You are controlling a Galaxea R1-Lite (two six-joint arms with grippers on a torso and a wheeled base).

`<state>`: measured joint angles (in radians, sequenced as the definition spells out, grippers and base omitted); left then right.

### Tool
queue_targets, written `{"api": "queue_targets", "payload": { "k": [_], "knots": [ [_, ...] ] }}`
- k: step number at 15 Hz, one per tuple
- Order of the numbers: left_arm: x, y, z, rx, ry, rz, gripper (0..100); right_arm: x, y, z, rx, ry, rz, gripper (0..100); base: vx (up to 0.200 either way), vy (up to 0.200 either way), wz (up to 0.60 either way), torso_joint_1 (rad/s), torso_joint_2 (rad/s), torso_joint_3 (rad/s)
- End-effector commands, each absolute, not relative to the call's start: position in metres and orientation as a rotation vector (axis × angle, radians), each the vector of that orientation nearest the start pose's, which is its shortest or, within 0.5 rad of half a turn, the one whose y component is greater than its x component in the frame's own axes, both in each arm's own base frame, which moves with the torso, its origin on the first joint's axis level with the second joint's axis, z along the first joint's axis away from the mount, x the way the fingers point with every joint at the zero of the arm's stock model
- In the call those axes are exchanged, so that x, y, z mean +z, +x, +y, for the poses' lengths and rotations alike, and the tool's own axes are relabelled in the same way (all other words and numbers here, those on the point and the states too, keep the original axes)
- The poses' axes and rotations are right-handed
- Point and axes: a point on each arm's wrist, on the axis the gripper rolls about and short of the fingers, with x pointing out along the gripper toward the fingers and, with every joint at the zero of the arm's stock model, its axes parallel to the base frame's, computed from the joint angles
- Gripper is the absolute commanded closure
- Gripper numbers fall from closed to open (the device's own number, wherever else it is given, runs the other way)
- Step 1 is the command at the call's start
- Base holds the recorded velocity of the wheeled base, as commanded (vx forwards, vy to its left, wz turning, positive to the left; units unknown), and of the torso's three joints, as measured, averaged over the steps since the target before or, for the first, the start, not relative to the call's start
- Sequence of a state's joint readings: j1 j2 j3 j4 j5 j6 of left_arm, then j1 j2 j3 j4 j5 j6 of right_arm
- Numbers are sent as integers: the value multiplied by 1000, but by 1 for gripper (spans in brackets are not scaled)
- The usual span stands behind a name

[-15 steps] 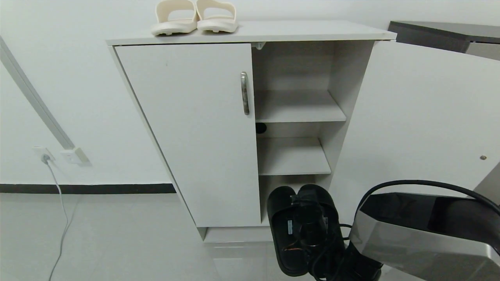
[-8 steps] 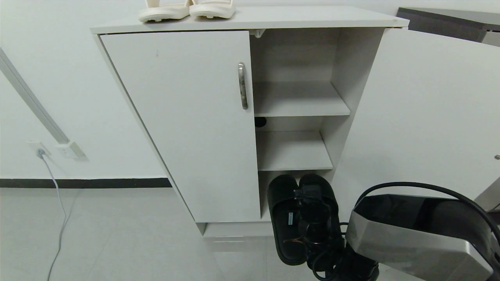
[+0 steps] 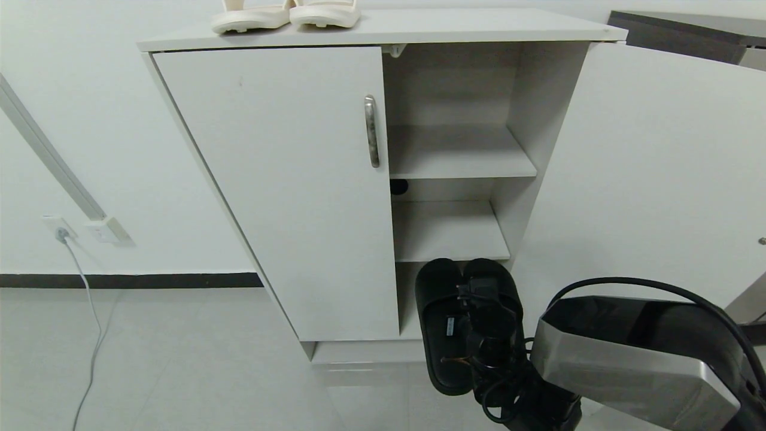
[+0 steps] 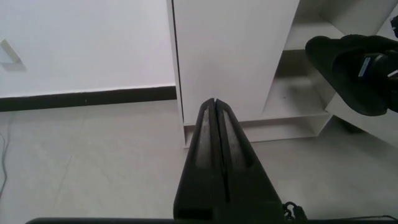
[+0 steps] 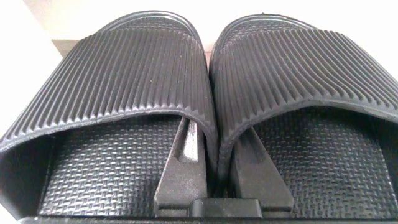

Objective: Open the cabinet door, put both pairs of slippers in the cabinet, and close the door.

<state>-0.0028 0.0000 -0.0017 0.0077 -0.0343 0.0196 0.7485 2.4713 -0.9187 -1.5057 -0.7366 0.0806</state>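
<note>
Partly off-frame, cream slippers [image 3: 286, 15] atop cabinet [image 3: 479, 27]

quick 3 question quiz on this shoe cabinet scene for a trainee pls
1. True or false: the cream slippers sit on top of the cabinet.
2. Which cabinet door stands open? A) neither B) the right door C) both
3. What is the right gripper holding?

Key: 1 true; 2 B; 3 the black slippers, held at the bottom compartment's opening.
</note>
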Motion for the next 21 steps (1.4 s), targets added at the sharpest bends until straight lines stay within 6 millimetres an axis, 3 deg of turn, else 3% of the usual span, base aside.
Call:
{"api": "queue_targets", "payload": {
  "k": [1,12,21],
  "knots": [
    [75,-23,-1,-38,20,7,100,9,313,268,8,53,31,100,0,0,0,0,0,0],
    [75,-23,-1,-37,21,6,100,11,317,266,-3,56,26,100,182,0,0,2,3,3],
    [75,-23,-1,-38,21,6,100,28,360,274,25,49,80,100,0,0,0,0,0,0]
  ]
}}
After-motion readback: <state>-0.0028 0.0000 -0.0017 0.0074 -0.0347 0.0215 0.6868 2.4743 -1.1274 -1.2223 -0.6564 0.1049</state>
